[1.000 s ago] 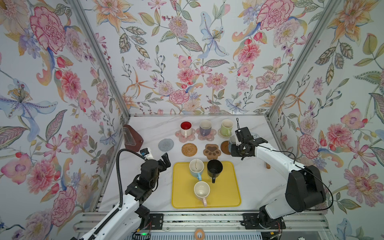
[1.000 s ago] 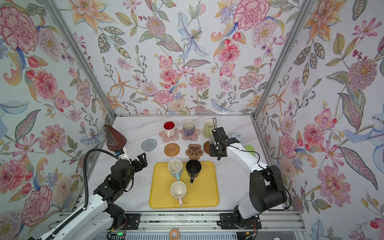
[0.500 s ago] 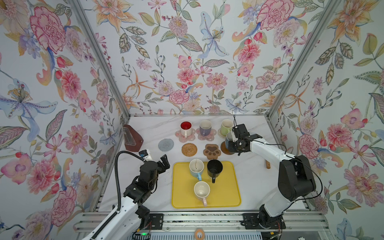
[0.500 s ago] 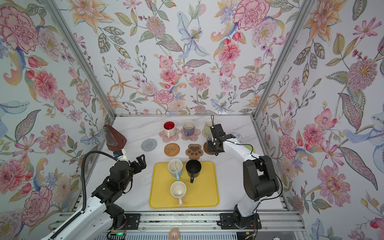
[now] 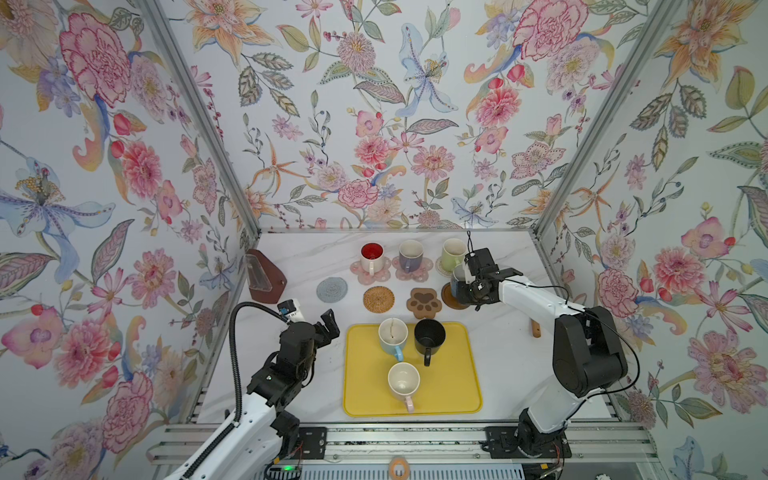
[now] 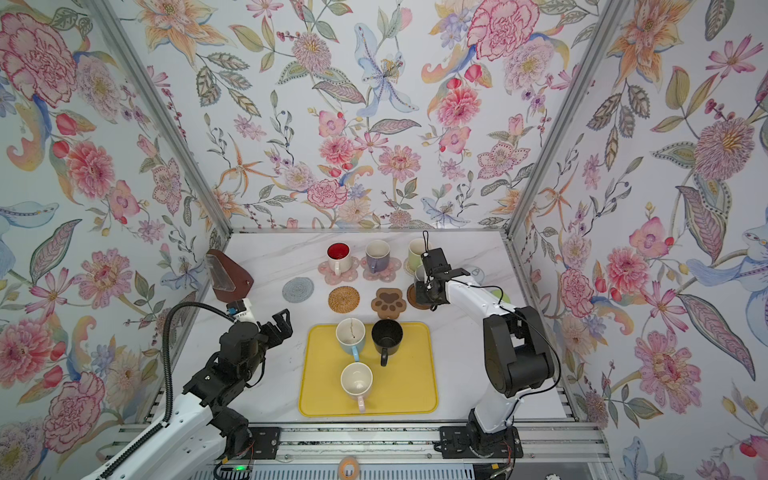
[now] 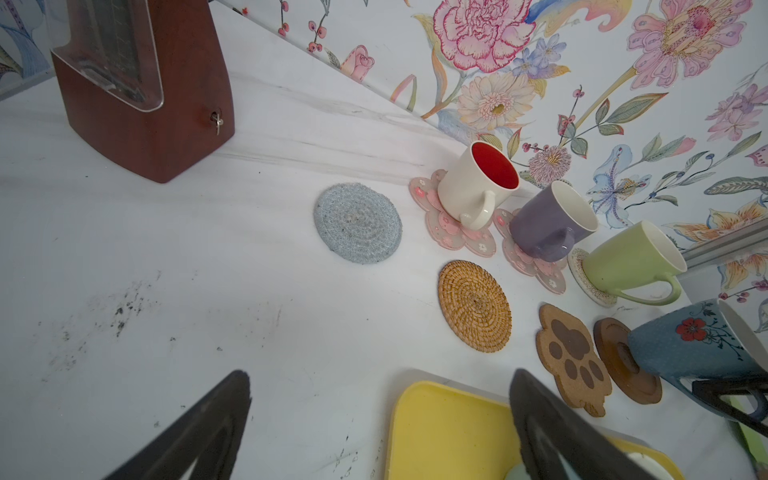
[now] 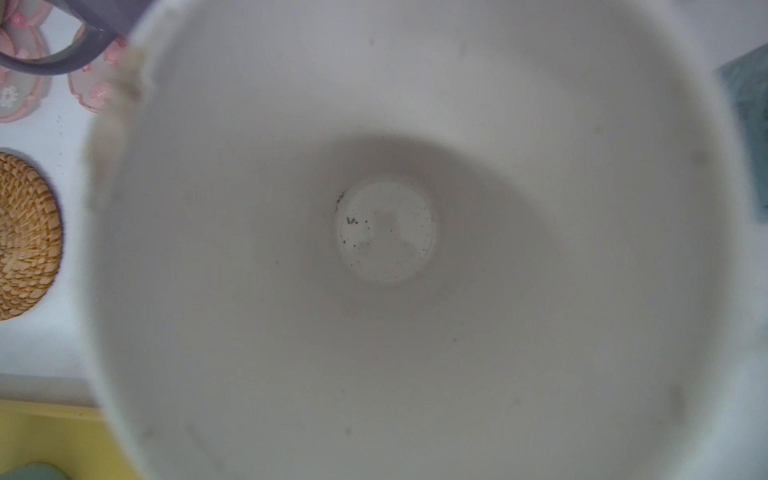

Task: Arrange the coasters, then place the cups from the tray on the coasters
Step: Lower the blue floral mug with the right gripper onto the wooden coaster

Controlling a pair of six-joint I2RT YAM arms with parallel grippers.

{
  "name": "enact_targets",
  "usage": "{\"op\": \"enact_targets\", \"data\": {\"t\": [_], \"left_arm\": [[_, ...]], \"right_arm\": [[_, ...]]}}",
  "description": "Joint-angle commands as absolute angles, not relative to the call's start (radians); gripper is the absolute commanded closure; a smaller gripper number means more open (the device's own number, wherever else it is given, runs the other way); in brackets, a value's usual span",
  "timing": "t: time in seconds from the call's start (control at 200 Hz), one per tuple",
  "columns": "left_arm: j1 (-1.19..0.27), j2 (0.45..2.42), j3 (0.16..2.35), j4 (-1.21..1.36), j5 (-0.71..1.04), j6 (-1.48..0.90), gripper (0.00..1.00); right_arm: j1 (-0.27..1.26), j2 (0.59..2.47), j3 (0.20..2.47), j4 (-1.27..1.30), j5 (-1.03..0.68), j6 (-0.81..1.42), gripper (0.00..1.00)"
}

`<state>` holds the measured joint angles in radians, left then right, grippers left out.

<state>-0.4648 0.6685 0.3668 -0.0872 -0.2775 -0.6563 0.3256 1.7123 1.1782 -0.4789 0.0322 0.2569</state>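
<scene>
My right gripper (image 5: pixel 468 286) is shut on the handle of the blue cup (image 7: pixel 698 345), which is over the dark wooden coaster (image 7: pixel 623 365); I cannot tell whether it rests on it. That cup's white inside (image 8: pixel 386 232) fills the right wrist view. My left gripper (image 7: pixel 380 415) hangs open and holds nothing, left of the yellow tray (image 5: pixel 457 386). On the tray stand the light blue (image 5: pixel 392 336), black (image 5: pixel 429 336) and pink-handled (image 5: pixel 403 380) cups. The red-inside (image 5: pixel 371 254), lilac (image 5: pixel 410 253) and green (image 5: pixel 452 251) cups stand on coasters. Grey (image 5: pixel 331 289), rattan (image 5: pixel 378 299) and paw (image 5: pixel 424 302) coasters lie bare.
A brown metronome (image 5: pixel 264 276) stands at the back left by the wall. A flat white-blue coaster (image 6: pixel 478 274) and a green item (image 6: pixel 498 296) sit behind my right arm. A small wooden piece (image 5: pixel 535 328) lies right of the tray.
My right gripper has carried the blue cup leftward, over the dark wooden coaster. The left arm has barely moved.
</scene>
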Motion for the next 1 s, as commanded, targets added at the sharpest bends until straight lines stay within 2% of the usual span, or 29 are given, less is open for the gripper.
{"op": "enact_targets", "data": {"t": [0.0, 0.996], "left_arm": [[-0.456, 0.671, 0.362, -0.102, -0.302, -0.666, 0.01], [-0.454, 0.666, 0.353, -0.104, -0.304, -0.666, 0.01]], "right_arm": [[0.322, 1.717, 1.202, -0.429, 0.019, 0.248, 1.00], [0.323, 1.747, 1.168, -0.414, 0.019, 0.259, 1.00]]}}
